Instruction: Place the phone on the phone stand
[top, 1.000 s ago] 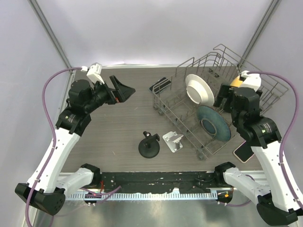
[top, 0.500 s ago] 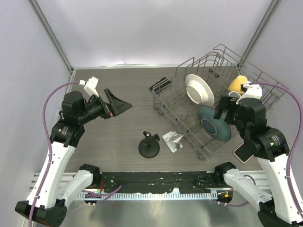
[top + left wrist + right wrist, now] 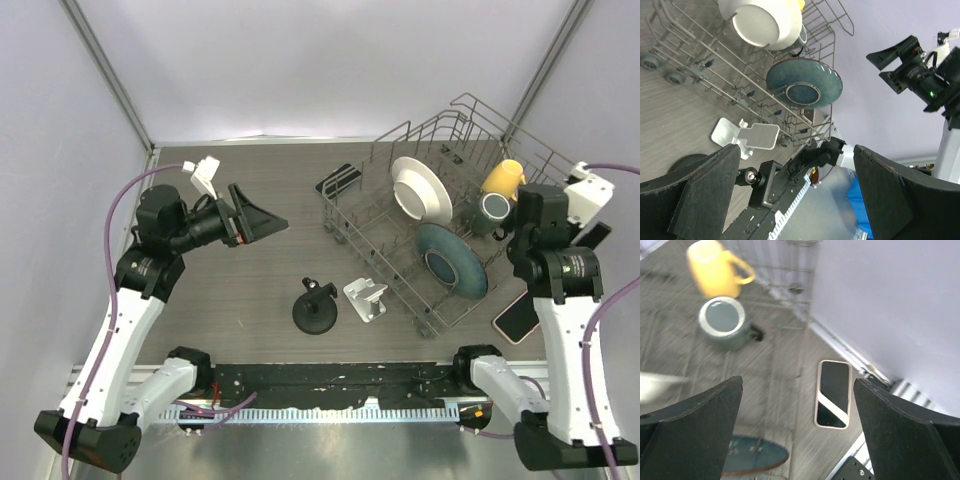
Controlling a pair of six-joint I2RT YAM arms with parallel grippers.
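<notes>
Okay, in my right wrist view the black, pale-rimmed phone [image 3: 833, 393] lies flat on the grey wood-grain tabletop [image 3: 835, 347], right of centre, framed between my right pincer's [image 3: 797, 385] spread, empty fingers. Overhead, the white phone stand [image 3: 365, 298] sits lower centre. My left pincer [image 3: 262, 215] is spread too.

Two phones [image 3: 517, 318], one phone stand [image 3: 365, 298], two mugs [image 3: 503, 178], two dishes [image 3: 420, 190], one rack [image 3: 385, 260]
</notes>
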